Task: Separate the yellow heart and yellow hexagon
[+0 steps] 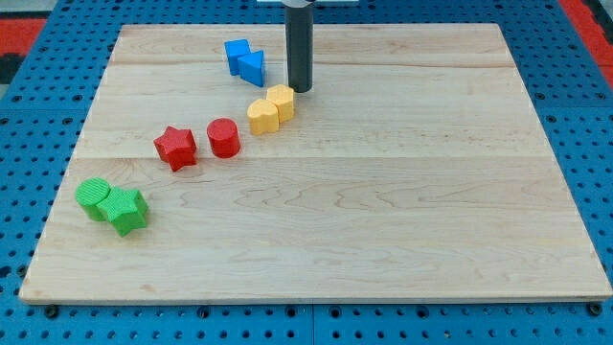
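My tip (pixel 301 90), a bare rod with no pincer to spread, stands just far-right of the yellow hexagon (pixel 281 102), which touches the yellow heart (pixel 261 116) to its near left.

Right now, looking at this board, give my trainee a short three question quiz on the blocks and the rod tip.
1. True or false: the yellow heart and the yellow hexagon are touching.
2. Where is my tip relative to the yellow hexagon? A) just toward the view's top right of it B) far toward the view's bottom C) between the two green blocks
3. Fill in: the block next to the red star, on its right in the view, is the red ____.

Key: 1 true. 2 A. 3 cylinder.
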